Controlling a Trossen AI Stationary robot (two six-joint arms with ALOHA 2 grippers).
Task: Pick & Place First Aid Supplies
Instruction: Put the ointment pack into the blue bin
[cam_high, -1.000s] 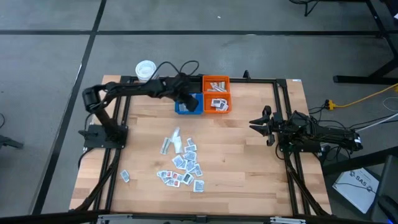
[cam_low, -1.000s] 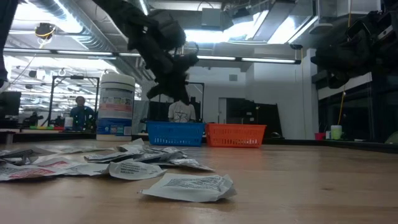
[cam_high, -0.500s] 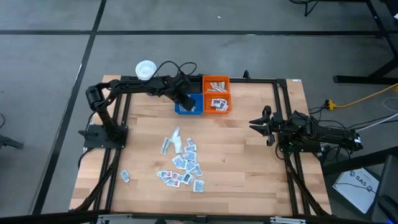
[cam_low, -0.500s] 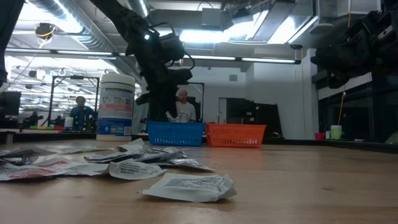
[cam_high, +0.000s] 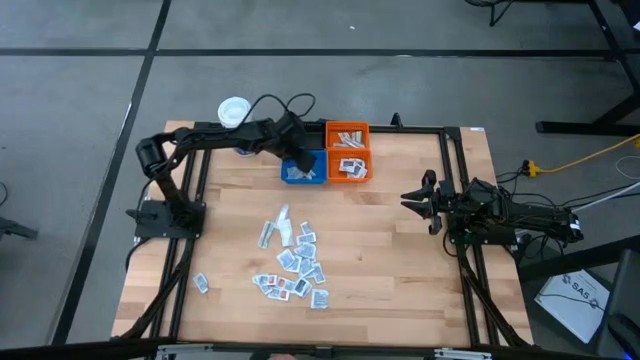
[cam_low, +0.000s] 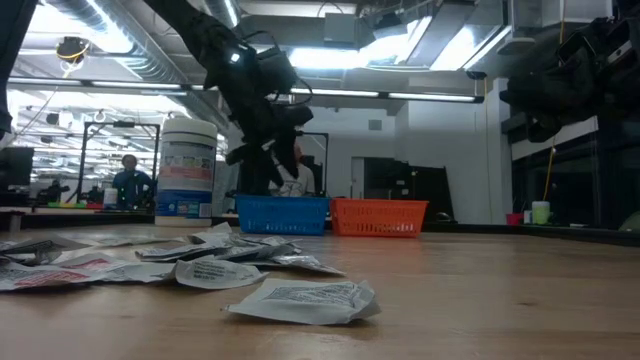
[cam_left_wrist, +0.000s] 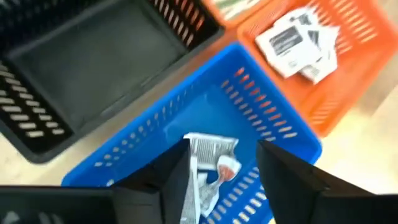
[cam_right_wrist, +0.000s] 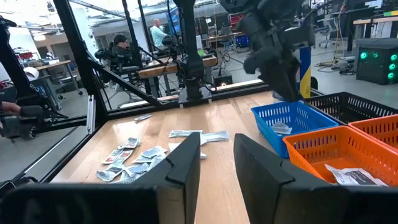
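High view: left gripper (cam_high: 297, 150), parted above the blue bin (cam_high: 303, 168), empty; most sachets (cam_high: 292, 262) remain on the table (cam_high: 400, 260); right gripper (cam_high: 418, 201) idles, slightly parted.

Left gripper (cam_left_wrist: 222, 180) jaws apart; right arm (cam_high: 500, 213) parked

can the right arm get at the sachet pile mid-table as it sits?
Probably yes: right gripper waits open at the table's right side, the bare wood toward the sachet pile is unobstructed, and the left gripper is over the blue bin.
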